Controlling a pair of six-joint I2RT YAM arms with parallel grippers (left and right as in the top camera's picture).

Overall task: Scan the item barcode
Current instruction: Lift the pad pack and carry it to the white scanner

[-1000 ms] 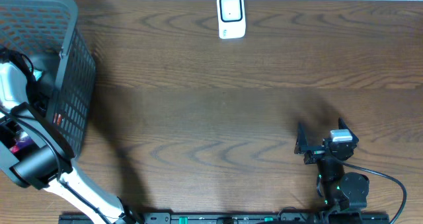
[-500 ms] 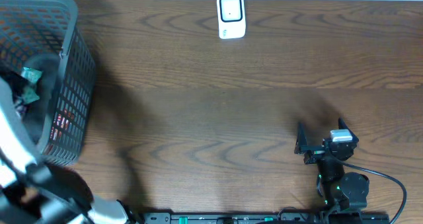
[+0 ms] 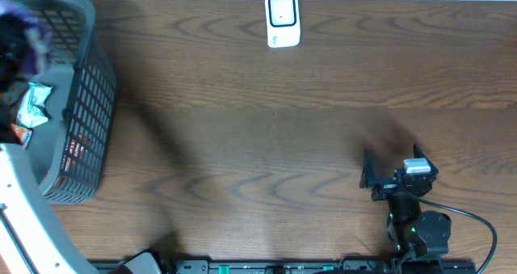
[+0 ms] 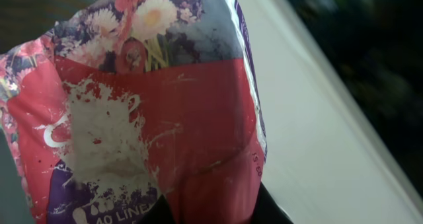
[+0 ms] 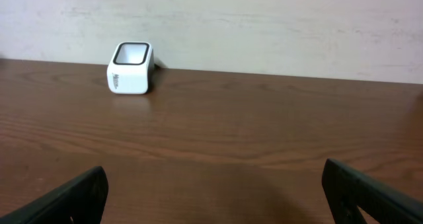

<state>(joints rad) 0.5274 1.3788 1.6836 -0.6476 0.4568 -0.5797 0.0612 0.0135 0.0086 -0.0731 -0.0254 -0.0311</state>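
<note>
Over the grey mesh basket [image 3: 89,104] at the table's [image 3: 266,128] left edge, a red and purple flower-printed packet [image 4: 158,118] is held pinched in the narrowly closed left gripper [image 3: 12,44], blurred in the overhead view. At the middle of the far edge, a white barcode scanner [image 3: 283,19] is seen, well apart from the packet. Toward the near right corner, the right gripper [image 5: 221,191] is seen spread wide, with nothing held.

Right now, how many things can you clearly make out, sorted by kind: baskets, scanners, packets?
Basket: 1
Scanner: 1
Packets: 2, a floral packet held up and a green-and-white packet in the basket; others there are too hidden to count
Total: 4
</note>
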